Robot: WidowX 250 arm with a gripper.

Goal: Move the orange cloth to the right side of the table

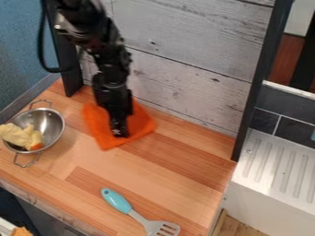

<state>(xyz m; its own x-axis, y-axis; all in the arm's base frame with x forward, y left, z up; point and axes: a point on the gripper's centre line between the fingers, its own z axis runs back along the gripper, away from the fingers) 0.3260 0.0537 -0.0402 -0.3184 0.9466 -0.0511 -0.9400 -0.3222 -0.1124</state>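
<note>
Bench point(203, 156) of striped wood, whitewashed plank wall point(184, 46) behind. Orange cloth point(145, 125) rumpled near wall, left of bench's middle. Two-handled metal colander point(51, 122) at left, yellow item point(18, 135) inside. Turquoise-handled slotted spatula point(117, 201) in front. Black hand point(119, 132) pointing down over cloth; cannot tell whether apart or together.

Black segmented arm, dark looping cable, pale flecks, possibly screws or highlights.

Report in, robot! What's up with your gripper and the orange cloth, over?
Gripper low at orange cloth. Cloth on table, near back wall. Spatula toward front, probably not in the way.
</note>
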